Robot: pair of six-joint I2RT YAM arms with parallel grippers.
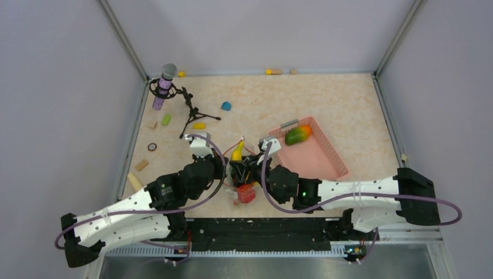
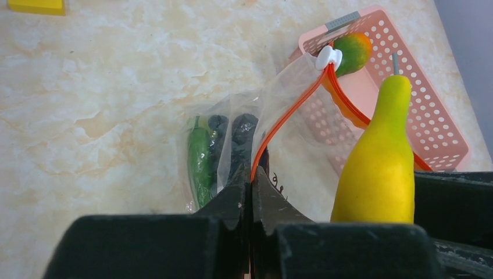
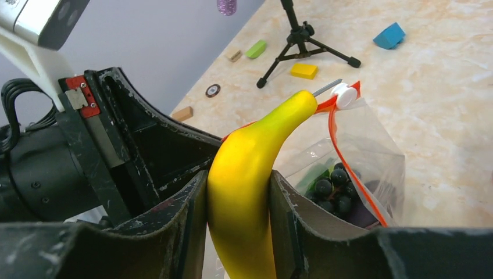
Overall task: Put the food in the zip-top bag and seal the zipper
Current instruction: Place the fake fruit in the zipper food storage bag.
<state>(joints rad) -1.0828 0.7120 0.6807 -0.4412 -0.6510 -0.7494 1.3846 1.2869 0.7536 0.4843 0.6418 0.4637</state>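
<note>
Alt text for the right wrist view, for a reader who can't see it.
The right gripper clamps a yellow banana, its tip close to the white slider of the open zip-top bag. Inside the bag lie dark grapes; a black tripod and coloured blocks sit beyond.

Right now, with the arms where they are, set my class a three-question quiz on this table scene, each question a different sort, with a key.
1. True or false: the right gripper holds the banana.
2. What lies in the basket? A) a green and orange fruit B) a blue block C) grapes
3. Fill in: the left gripper is shut on the bag's ____.
Key: 1 true; 2 A; 3 zipper strip.
</note>
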